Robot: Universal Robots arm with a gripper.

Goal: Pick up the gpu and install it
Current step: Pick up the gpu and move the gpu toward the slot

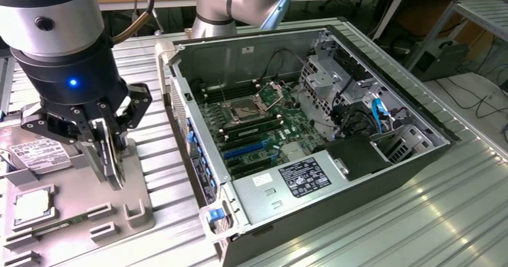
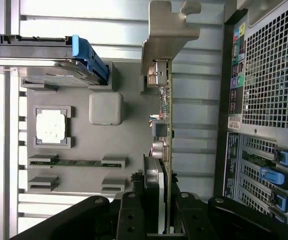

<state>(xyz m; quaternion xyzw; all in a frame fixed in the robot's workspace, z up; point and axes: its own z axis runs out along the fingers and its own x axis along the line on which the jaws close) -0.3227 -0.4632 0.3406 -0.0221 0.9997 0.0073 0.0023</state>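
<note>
Exterior view, left side of the frame: arm (image 1: 56,47) hangs over the grey parts tray (image 1: 71,201), blue light on its wrist housing. The tool (image 1: 109,160) points down at the tray, its fingers clamped on the gpu (image 1: 116,175). The card is held on edge and upright, its lower end close to the tray surface. I cannot tell whether it has cleared the tray.

Wrist view: I see the tool (image 2: 163,222) with black fingers (image 2: 134,215) on either side of the gpu (image 2: 166,125), pressed against its faces. The card shows edge-on, small components along the board. Its silvery bracket (image 2: 167,30) is at the end far from the fingers.

Other items on the tray (image 2: 129,135):
- hard drive (image 1: 40,157) with white label, at the exterior view's far left; in the wrist view it sits in a blue-edged carrier (image 2: 49,55)
- square CPU chip (image 1: 32,204) in its recess, lower left of the exterior frame (image 2: 52,126)
- memory stick (image 1: 68,223) lying in a slot near the chip (image 2: 76,162)

Open computer case (image 1: 238,53) fills the middle of the exterior frame, on its side on the slatted metal tabletop (image 1: 413,219). Green motherboard (image 1: 270,130) is exposed, blue expansion slots (image 1: 242,151) facing up. The gpu is well apart from them, outside the case. The wrist view catches the case rear panel (image 2: 268,65) with blue latches (image 2: 271,175).
</note>
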